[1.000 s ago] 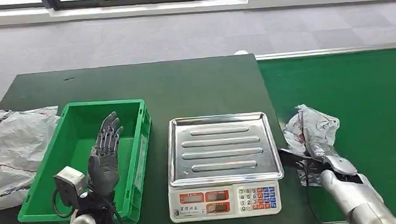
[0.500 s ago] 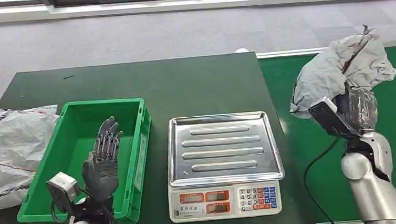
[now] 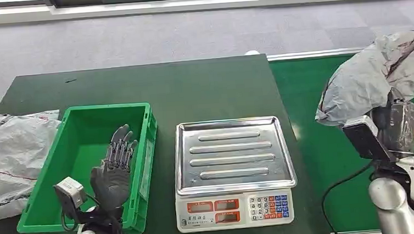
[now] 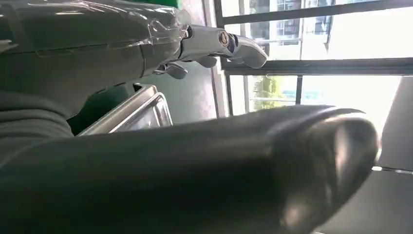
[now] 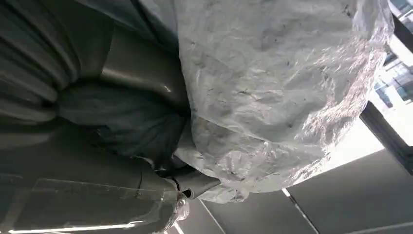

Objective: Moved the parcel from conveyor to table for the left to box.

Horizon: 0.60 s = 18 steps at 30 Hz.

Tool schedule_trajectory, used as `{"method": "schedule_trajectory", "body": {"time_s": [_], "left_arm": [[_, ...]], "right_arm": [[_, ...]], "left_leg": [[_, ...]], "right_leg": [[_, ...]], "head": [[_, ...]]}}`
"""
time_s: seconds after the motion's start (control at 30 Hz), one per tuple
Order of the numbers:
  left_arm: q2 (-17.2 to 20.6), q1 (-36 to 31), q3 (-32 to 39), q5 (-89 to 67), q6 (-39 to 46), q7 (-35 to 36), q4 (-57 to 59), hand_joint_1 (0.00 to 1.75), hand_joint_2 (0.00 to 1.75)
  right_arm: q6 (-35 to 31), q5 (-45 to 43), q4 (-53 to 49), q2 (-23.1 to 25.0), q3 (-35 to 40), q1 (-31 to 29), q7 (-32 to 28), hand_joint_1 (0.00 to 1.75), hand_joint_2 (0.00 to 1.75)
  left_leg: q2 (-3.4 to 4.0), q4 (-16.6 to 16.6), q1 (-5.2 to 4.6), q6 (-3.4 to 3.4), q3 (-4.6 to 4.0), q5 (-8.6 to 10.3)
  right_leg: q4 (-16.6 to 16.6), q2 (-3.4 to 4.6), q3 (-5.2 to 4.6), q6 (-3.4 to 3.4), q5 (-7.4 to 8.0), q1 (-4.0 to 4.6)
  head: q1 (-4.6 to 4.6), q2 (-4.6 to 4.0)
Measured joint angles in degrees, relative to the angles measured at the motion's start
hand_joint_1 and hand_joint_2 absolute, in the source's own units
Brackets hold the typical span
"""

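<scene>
With the right hand [image 3: 395, 123] gripping the grey plastic parcel [image 3: 381, 74] above the conveyor [image 3: 328, 152], carry it level onto the scale, while the left hand [image 3: 112, 173] waits over the green bin, fingers spread.

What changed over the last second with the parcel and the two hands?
The right hand, which was gripping the grey parcel low on the conveyor, has lifted it well clear of the belt, almost straight up. It still holds it. The left hand stayed open over the green bin, shifting only slightly. The scale and the bags at the far left did not move.
</scene>
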Motion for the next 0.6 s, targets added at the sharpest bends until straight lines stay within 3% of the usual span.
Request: {"method": "schedule_trajectory", "body": {"time_s": [0.1,0.17,0.27,0.43,0.47,0.6], "left_arm": [[0.0,0.0,0.0,0.0,0.0,0.0,0.2,0.0,0.0],[0.0,-0.2,0.0,-0.4,0.2,-0.1,0.3,0.0,0.0],[-0.2,-1.8,0.0,-4.7,5.6,-1.7,0.7,0.0,0.0],[-0.3,-3.5,-2.2,-4.8,14.1,-0.8,1.3,0.0,0.0],[-0.3,-3.9,-2.7,-4.8,15.0,-0.6,1.5,0.0,0.0],[-0.6,-6.4,-4.0,-2.3,15.1,0.8,2.3,0.0,0.0]], "right_arm": [[0.0,-0.2,-0.4,0.2,-0.3,0.1,-0.2,1.75,1.75],[0.9,-1.3,-0.4,0.5,-0.4,-0.2,-2.8,1.75,1.75],[5.3,0.1,0.9,3.0,2.2,-3.7,-4.8,1.75,1.75],[10.7,0.3,10.1,9.3,15.0,-9.9,-3.7,1.75,1.75],[11.8,-0.6,11.9,10.4,17.9,-10.7,-3.7,1.75,1.75],[15.6,-3.7,17.2,15.2,27.1,-12.4,-2.8,1.75,1.75]], "left_leg": [[0.0,0.0,0.0,0.0,-0.01,0.0],[0.0,0.0,0.02,0.0,-0.54,-0.01],[0.34,0.0,0.03,-0.02,-0.52,-0.02],[0.41,0.0,0.15,-0.27,-0.44,0.18],[0.38,0.0,0.16,-0.29,-0.06,0.27],[-0.02,0.0,0.21,-0.46,-0.22,0.49]], "right_leg": [[0.0,0.0,0.0,0.0,0.0,0.0],[0.0,-0.02,0.06,0.0,-0.01,-0.01],[0.0,0.13,-0.02,-0.09,0.05,-0.01],[0.1,0.25,-0.1,-0.25,0.16,0.13],[0.1,0.24,-0.19,-0.31,0.2,0.15],[0.2,0.0,-0.29,-0.38,0.31,0.21]], "head": [[0.0,0.0],[0.0,0.0],[0.0,0.0],[-0.02,0.0],[-0.02,0.0],[0.0,0.0]]}}
